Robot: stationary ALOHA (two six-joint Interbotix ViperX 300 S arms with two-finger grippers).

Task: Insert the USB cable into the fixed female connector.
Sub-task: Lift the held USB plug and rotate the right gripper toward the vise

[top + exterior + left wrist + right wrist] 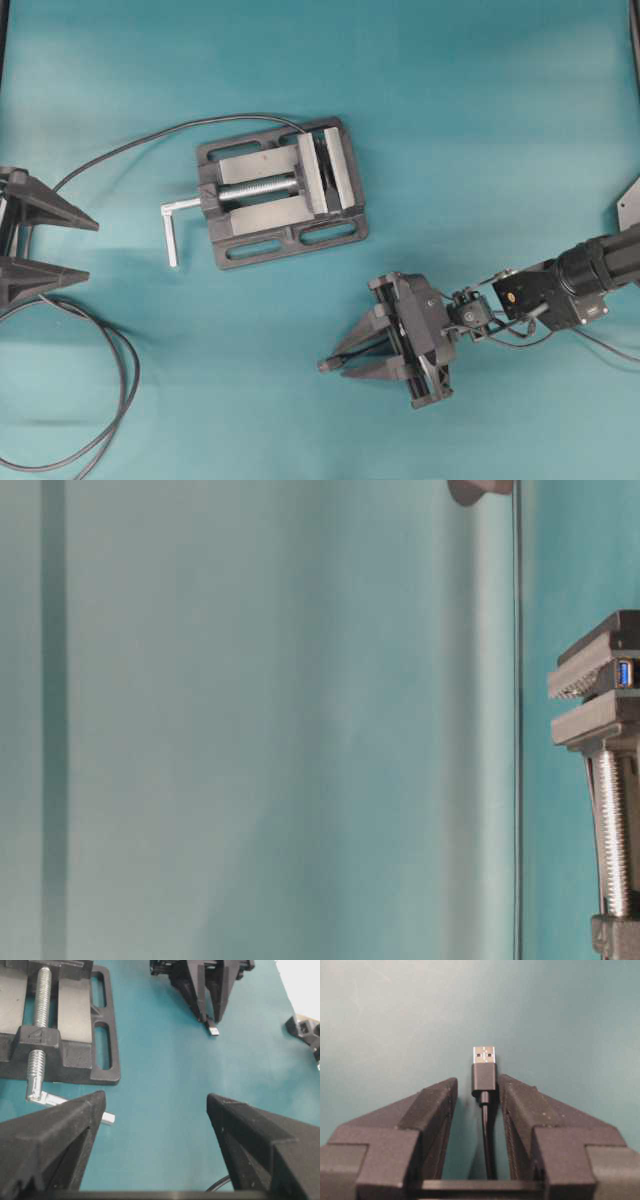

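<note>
The USB cable's black male plug [484,1066] with its silver tip sticks out beyond the fingertips of my right gripper [477,1083], which is shut on it; its thin cable runs back between the fingers. In the overhead view this gripper [335,365] is right of and below the vise, pointing left. The fixed female connector [624,672], a small socket with a blue insert, is clamped between the vise jaws [319,150]. My left gripper [92,249] is open and empty at the table's left edge, and it also shows in the left wrist view [156,1102].
The grey metal vise [250,245] with silver screw and L-handle [172,232] stands mid-table. A thin cable [150,140] runs from it to the left. A thicker black looped cable [120,385] lies at the bottom left.
</note>
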